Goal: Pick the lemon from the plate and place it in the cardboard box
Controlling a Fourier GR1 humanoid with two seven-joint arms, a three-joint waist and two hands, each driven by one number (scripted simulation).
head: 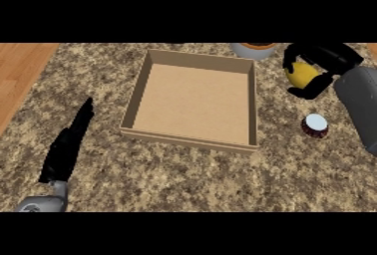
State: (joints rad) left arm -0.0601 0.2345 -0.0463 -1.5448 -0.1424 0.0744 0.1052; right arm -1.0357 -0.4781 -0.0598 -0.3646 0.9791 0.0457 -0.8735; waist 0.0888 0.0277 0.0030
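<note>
**Lemon held in right hand, outside the box**

The black right hand (325,56) is curled round the round yellow lemon (300,74). Its fingers wrap over the top and its thumb comes up from below, so only part of the fruit's yellow face shows between them. The grey right forearm (361,107) runs from the hand back toward the robot, along the view's right edge.

Just to the left of the held lemon stands the right wall of the shallow, open, square brown cardboard box (254,99). The lemon lies outside that wall, level with the box's far half. It does not touch the wall.

Farther out and to the left of the hand, a grey round bowl with orange-brown contents (255,49) sits at the box's far right corner. Nearer the robot than the hand, beside the forearm, stands a small dark red round object with a white top (315,125), apart from the box.

Well to the left, past the box's left wall, the black left hand (68,147) lies flat with its fingers straight and holds nothing.

All of this is over the speckled brown stone counter (184,179). A light wooden surface (18,74) borders it at far left.
</note>
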